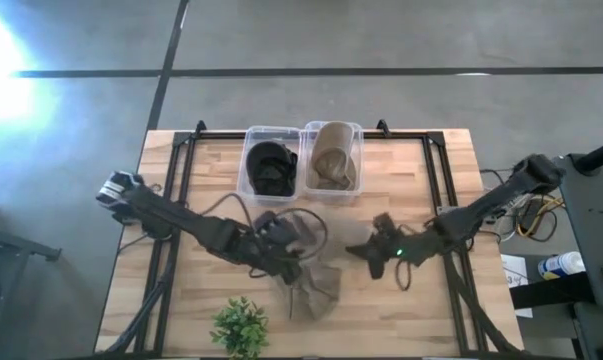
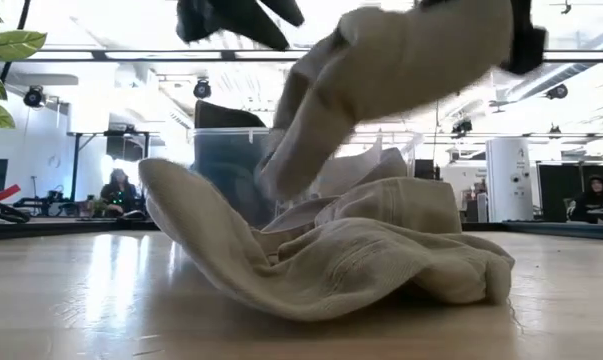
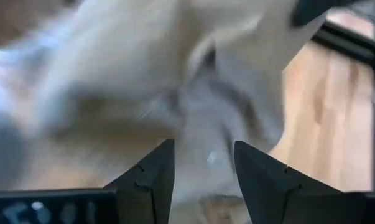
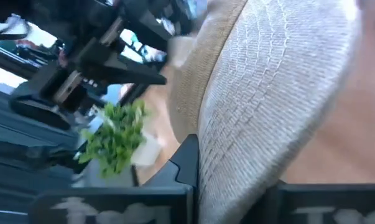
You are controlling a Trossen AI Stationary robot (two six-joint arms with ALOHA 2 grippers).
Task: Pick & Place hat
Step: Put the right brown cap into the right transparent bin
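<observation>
The wooden table [image 1: 441, 300] takes up most of the overhead shot, with both dark arms reaching in toward the middle. Everything below is placed relative to the two clear bins [image 1: 301, 160] at the back edge. One has a dark hat in it and the other a tan one, so that's pretty clearly where hats end up.

Two beige hats are out in front of the bins, well short of them and toward the front edge of the table. From table level, one of them is slumped on the wood while the other is pulled up into the air.

The right gripper [image 1: 361, 250] sits in front of the tan-hat bin. Its wrist cam shows woven fabric running right between its fingers, so it looks clamped on the raised hat, probably on the brim, since that's the easy bit to pinch.

The left gripper [image 1: 286, 262] is in front of the dark-hat bin, right over the fabric. Its fingers [image 3: 156, 171] are apart with nothing between them, likely just hovering to help.

A little plant [image 1: 239, 325] sits further from the bins, by the front edge.
</observation>
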